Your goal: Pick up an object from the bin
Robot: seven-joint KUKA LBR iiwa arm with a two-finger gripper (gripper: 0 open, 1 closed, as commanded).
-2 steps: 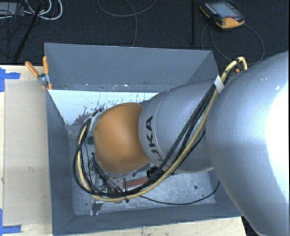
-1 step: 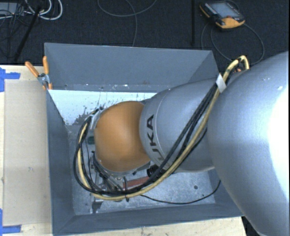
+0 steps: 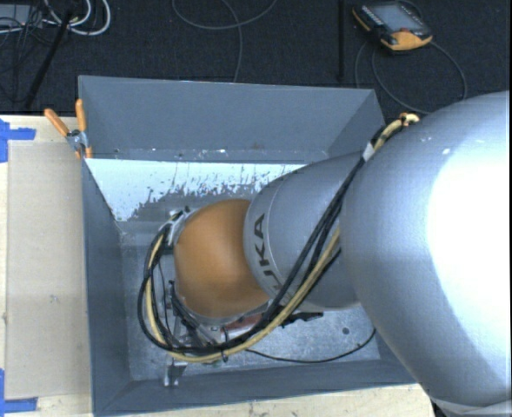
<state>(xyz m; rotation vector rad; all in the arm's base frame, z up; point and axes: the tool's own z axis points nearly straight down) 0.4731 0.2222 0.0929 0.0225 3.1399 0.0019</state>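
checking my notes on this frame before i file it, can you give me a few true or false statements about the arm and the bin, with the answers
1. The arm reaches into the bin from the view's right. True.
2. The bin is red plastic. False: it is grey metal.
3. The orange cover on the wrist is down inside the bin, over its floor. True.
4. The orange cover rests against the bin's right wall. False: it is left of the floor's middle, nearer the left wall.
5. Black and yellow cables loop round the orange cover. True.
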